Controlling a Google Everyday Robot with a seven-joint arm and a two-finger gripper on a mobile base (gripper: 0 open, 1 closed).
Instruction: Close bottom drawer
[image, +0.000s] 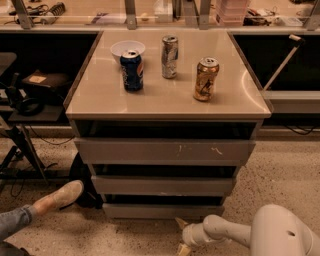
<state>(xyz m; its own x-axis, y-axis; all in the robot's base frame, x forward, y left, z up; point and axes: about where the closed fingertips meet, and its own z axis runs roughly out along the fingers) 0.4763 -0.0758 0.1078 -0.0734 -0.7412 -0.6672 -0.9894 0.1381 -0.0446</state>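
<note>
The bottom drawer (162, 210) is the lowest, narrowest grey front of the three-drawer cabinet. It sits just above the floor with a dark gap over it. My gripper (181, 235) is low at the bottom of the view, just in front of and below the drawer's right half. Its two tan fingertips (180, 222) are spread apart and hold nothing. The white arm (280, 232) comes in from the lower right.
The cabinet top (240, 95) holds a blue can (132, 70), a silver can (169, 56), an orange can (206, 79) and a white bowl (127, 48). A person's leg and shoe (55, 197) lie on the floor at the left. The middle drawer (162, 185) and scratched top drawer (165, 150) sit above.
</note>
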